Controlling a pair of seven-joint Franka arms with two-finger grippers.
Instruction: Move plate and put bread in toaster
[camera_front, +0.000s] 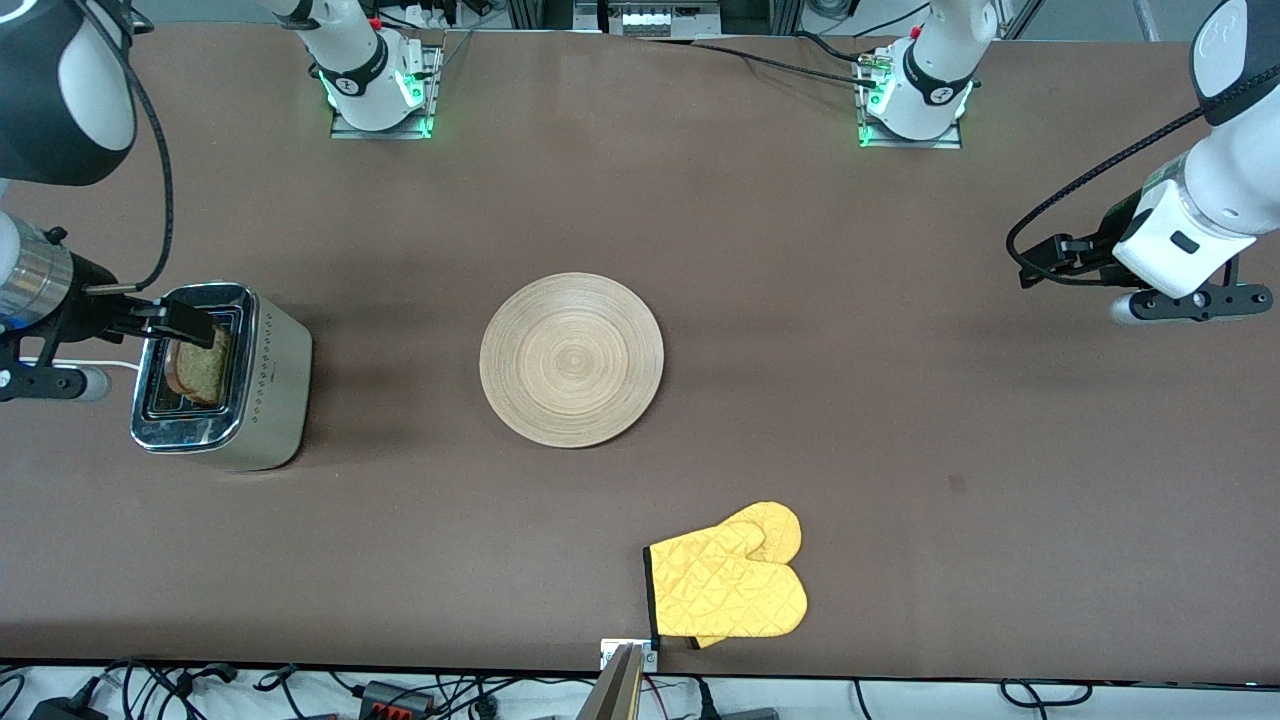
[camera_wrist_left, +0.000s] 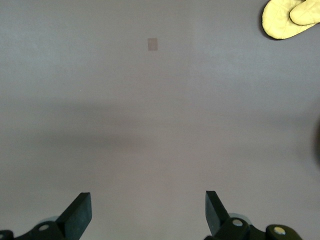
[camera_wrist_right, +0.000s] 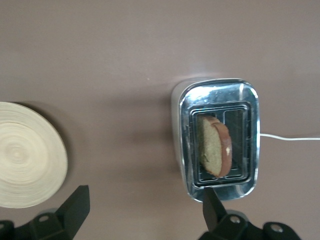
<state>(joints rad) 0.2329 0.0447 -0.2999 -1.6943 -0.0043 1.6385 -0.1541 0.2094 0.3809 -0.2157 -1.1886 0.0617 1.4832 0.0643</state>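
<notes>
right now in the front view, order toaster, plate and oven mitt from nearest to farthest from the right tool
1. Toaster: directly under the open right tool, at the right arm's end of the table.
2. Plate: mid-table.
3. Oven mitt: nearest the front camera, toward the left arm's end.

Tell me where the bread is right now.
The bread stands tilted in a slot of the toaster at the right arm's end of the table, partly sticking out, with the open right gripper well above it and not gripping it.

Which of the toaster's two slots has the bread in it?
The slot nearer the plate. The bread leans in that slot of the toaster, sticking up above the chrome top; the slot beside it shows only dark grille.
</notes>
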